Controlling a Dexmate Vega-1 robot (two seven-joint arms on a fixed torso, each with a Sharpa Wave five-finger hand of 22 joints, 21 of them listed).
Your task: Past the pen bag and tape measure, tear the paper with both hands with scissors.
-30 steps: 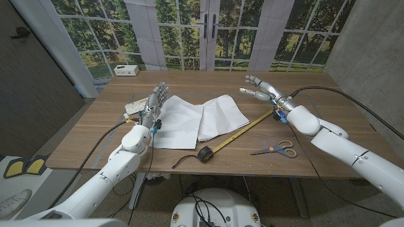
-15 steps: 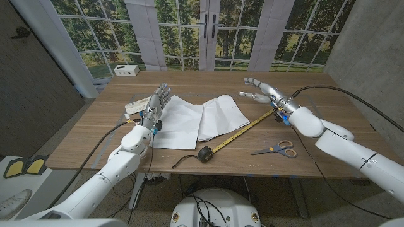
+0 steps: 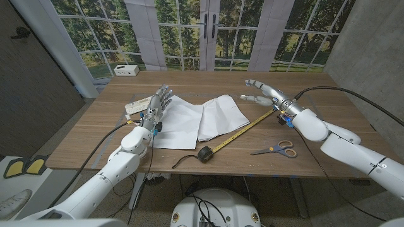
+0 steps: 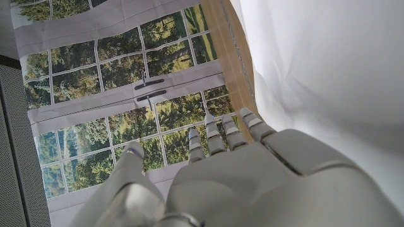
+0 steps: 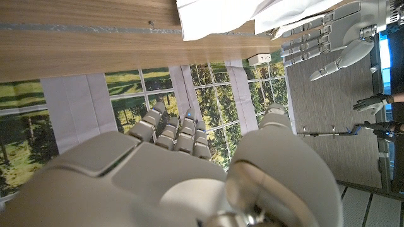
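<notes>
While the left hand stood at the paper's left edge with pale segmented fingers straight, close together and holding nothing, a flat whitish object lay just beyond it on the wooden table. The paper was white, thin, softly creased, in two overlapping sheets near the table's middle. Below it sat a round black tape measure, its yellow blade stretched diagonally toward the right hand. That hand hovered over the table just right of the middle, fingers spread, holding nothing. Blue-handled scissors with slim metal blades lay near the front edge, well apart from either hand.
</notes>
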